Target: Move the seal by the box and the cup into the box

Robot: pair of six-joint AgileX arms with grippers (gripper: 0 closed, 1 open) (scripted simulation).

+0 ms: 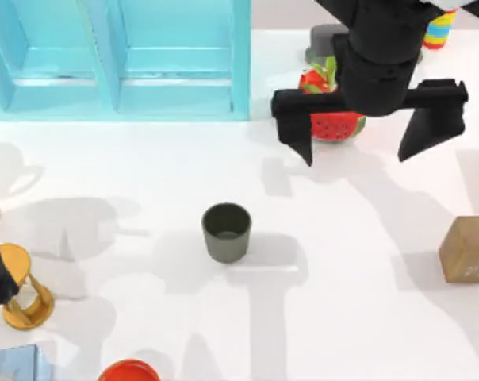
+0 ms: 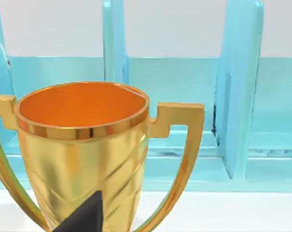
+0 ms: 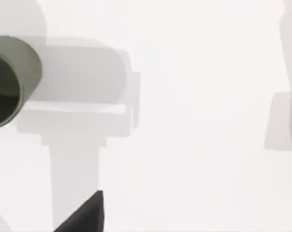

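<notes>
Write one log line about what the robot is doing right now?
right pincer: open, empty, above table | left arm: parked at left edge | cup: upright mid-table | seal: right side | box: holds neither

Cup [image 1: 226, 232] mid-table; seal [image 1: 467, 250] far right.

The top view looks down at a slant on the white desk [image 1: 144, 175], taking in the blue box [image 1: 116, 59] at its far edge. The left wrist camera sits low, very near a gold trophy [image 2: 83, 154], facing that box [image 2: 184, 111]. The right wrist camera looks down from above the desk [image 3: 199, 121], sharing the cup [image 3: 10, 79] with the top view [image 1: 226, 232].
</notes>
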